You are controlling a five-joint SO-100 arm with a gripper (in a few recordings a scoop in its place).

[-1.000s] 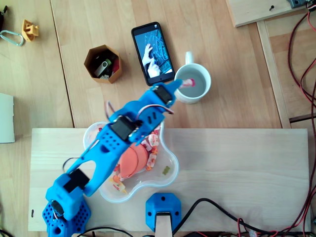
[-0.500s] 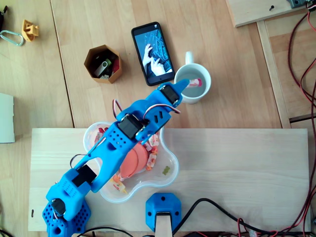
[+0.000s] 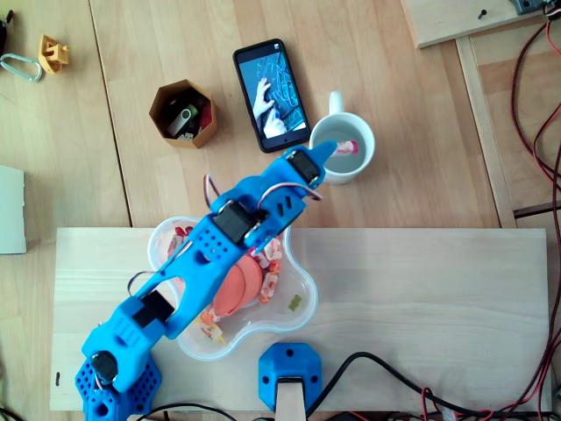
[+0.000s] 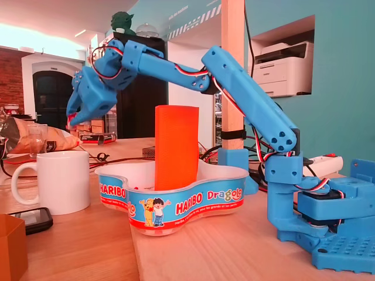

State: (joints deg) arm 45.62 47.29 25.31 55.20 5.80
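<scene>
While I am hovering my pincer [image 4: 78,119] just above the white mug [image 4: 58,181], 1 pink sweet [image 3: 348,147] is between my fingertips, and my jaws are clenched on it.

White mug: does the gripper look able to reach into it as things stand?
Probably yes. The gripper hangs right above the white mug, fingertips over its open mouth in the overhead view, with the pink sweet held between them.
</scene>
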